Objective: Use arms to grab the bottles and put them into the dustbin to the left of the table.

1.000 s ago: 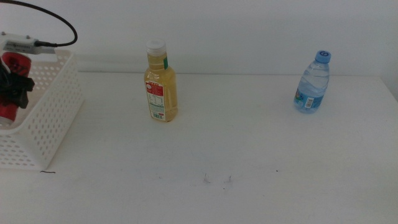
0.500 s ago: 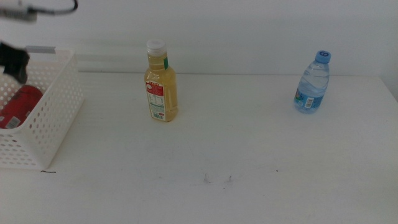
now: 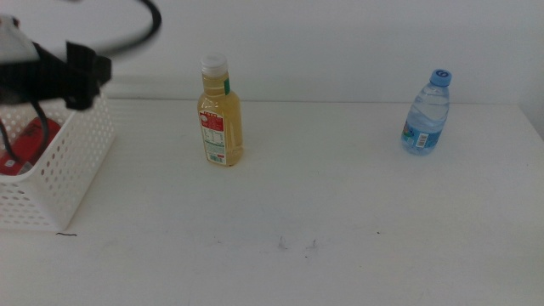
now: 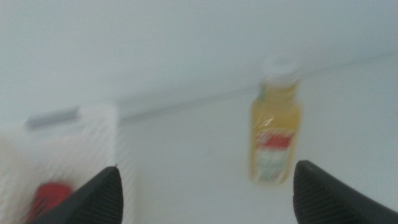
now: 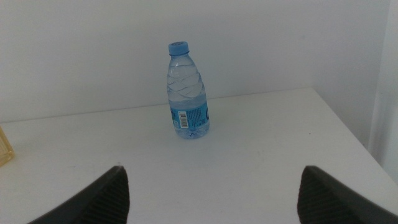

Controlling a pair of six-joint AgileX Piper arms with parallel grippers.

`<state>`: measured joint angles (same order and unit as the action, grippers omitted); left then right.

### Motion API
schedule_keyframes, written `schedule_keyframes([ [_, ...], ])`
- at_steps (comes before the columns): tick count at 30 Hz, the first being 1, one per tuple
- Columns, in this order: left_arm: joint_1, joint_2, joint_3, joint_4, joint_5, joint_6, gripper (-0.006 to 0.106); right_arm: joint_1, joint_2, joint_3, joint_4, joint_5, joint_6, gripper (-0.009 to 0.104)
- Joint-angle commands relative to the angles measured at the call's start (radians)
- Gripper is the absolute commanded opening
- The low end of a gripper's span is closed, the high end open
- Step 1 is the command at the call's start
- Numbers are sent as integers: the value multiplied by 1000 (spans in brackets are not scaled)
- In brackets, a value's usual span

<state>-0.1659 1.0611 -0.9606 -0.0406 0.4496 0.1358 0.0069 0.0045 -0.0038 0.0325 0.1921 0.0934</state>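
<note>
Status: table bare near me, only a few specks toward the front edge. My right gripper waits low on the right, out of the middle view; jaws spread wide, nothing between them, aimed at the water bottle. My left gripper is up over the bin at the far left, blurred in the middle view; its wrist camera shows both jaws wide apart and empty. Progress: one of three done by my count. Red can is inside the bin, lying tilted against the near wall. Two left, both upright on the table toward the back: juice bottle left of centre, well apart from the bin, and the water bottle far right near the table's edge. Left wrist view already has the juice bottle between the jaw tips, so I'd guess that one is next for the left arm; water bottle suits the right, then a long carry across to the bin.
</note>
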Motion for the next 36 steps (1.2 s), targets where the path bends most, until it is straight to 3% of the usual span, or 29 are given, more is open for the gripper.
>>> schedule_keyframes([
  [1,-39,-62,128,-38,-211,-12,94,-7,-5,4,-4,-6,-4,93],
  [9,-163,-95,617,-46,-915,-23,94,-7,-5,4,-4,-6,-4,93],
  [13,-188,65,796,-31,-1354,-150,94,-7,-5,4,-4,-6,-4,93],
  [15,-188,180,807,-1,-1449,-191,94,-7,-5,4,-4,-6,-4,93],
  [22,-188,539,711,78,-1671,-228,94,-7,-5,4,-4,-6,-4,93],
  [36,-101,862,365,256,-1592,-318,94,-7,-5,4,-4,-6,-4,93],
])
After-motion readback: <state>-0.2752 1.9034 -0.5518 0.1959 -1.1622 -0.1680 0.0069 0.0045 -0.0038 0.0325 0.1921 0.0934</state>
